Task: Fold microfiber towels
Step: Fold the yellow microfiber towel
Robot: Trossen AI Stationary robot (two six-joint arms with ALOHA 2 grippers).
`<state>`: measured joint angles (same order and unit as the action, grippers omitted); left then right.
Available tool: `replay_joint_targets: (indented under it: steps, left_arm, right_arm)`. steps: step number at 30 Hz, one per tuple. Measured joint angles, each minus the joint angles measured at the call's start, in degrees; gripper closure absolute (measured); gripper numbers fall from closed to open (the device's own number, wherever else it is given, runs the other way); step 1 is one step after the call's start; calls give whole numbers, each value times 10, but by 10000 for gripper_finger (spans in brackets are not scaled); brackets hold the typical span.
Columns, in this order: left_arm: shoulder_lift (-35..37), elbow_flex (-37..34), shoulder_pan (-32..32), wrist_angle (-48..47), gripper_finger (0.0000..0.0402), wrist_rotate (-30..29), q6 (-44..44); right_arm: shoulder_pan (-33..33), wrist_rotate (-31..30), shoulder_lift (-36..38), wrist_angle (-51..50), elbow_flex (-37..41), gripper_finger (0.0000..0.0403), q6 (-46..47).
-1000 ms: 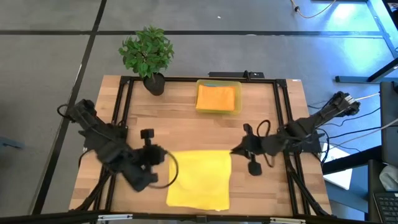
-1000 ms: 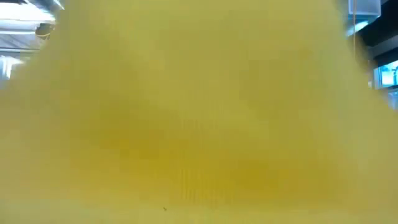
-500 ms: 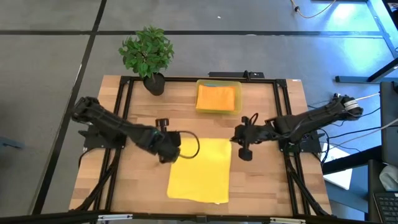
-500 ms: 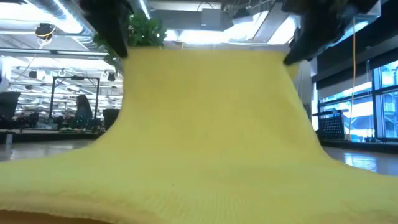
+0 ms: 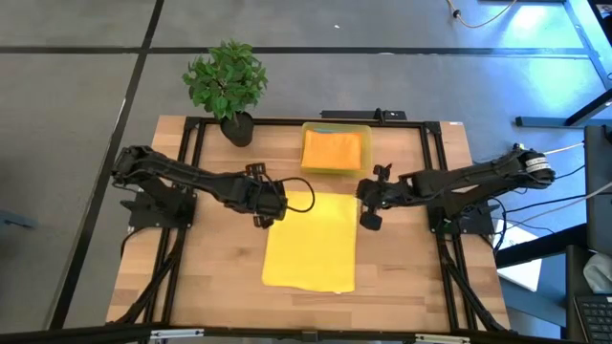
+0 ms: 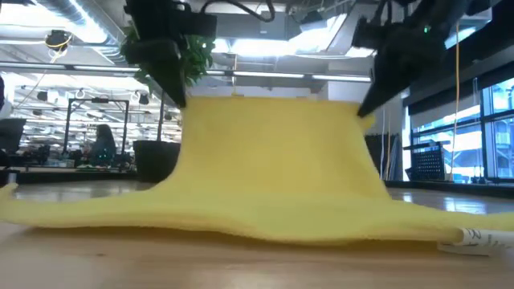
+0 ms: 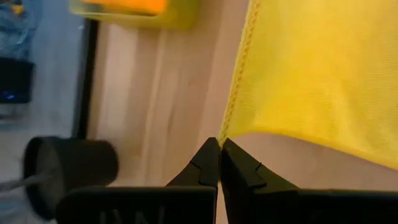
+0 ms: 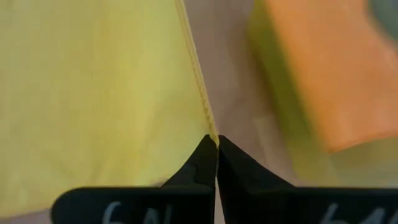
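The step in hand appears to be the first fold of the yellow towel (image 5: 311, 241): each gripper is pinched closed on one far corner, the left gripper (image 5: 269, 203) on the corner toward the plant side and the right gripper (image 5: 367, 204) on the opposite one. The low view shows that held edge lifted off the wooden table (image 5: 210, 268), while the near part of the cloth lies flat at the table's front centre. The next move probably calls for both arms to travel together at equal height, carrying the held edge over and down onto the near edge so that the corners align. The towel is soft, finely textured microfiber with a stitched hem and drapes limply between the grippers. An orange towel (image 5: 335, 148) lies folded in the translucent yellow bin (image 5: 337, 172) just beyond; a potted plant (image 5: 228, 86) stands at the far corner.
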<state>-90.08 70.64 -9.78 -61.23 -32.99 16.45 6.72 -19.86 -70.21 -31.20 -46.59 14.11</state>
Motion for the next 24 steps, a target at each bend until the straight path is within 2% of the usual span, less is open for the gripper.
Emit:
replay_joint_targets:
  steps: [5, 10, 17, 24]
  left_arm:
    - [0, -27, 8, 51, 401, 33, -35]
    - [0, -40, -2, 55, 401, 41, -31]
    - [0, -40, -71, 49, 401, 42, -19]
    - [0, -40, -162, 79, 401, 46, 20]
  right_arm:
    - [-5, 22, -51, -15, 0, 399, 7]
    - [-3, 51, -72, -11, -7, 399, 24]
    - [52, 93, -73, -10, -23, 399, 67]
    - [128, 100, -73, 3, -24, 399, 139]
